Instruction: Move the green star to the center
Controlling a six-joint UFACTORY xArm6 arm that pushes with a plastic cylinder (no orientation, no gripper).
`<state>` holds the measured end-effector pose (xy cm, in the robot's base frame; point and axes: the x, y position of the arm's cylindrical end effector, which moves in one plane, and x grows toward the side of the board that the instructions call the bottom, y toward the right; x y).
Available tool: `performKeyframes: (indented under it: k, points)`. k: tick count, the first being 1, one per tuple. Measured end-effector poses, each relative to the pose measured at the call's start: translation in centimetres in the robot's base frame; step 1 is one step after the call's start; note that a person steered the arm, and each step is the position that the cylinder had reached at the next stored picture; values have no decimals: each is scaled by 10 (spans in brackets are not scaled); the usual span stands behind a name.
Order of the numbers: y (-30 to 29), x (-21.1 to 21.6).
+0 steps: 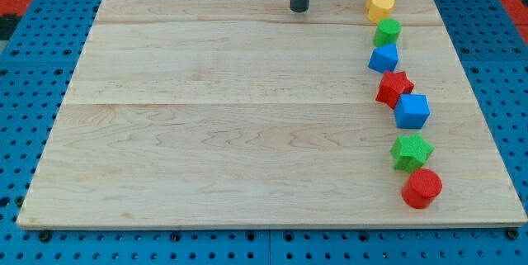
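Nearest the view's bottom, on the right, a red cylinder point(421, 188) touches the green star point(411, 151), which sits far from the centre, so the job is not yet begun. Beyond them run a blue cube point(412, 111), red star point(393, 88), another blue block point(384, 58), a green block point(387, 30) and two yellow ones point(380, 2), all matte on the pale grained wooden board point(206, 125). My tip point(299, 9) rests at the top edge, well apart from the star. No claw here, just a rod.

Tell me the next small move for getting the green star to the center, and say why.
Probably swing my tip toward the view's right edge, beside the green star. My tip sits at the view's top, far from it, and the star lies right of center, so it must be pushed leftward.
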<state>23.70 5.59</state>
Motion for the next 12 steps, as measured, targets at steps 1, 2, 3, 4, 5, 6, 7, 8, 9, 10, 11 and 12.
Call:
performKeyframes:
  k: [1, 2, 3, 4, 5, 6, 7, 8, 9, 10, 11, 12]
  points:
    - [0, 1]
    - [-13, 11]
    - [-18, 7]
    - [1, 70]
    - [16, 176]
    - [17, 289]
    - [34, 378]
    - [45, 382]
    - [109, 381]
    - [219, 381]
    - [254, 358]
    - [191, 315]
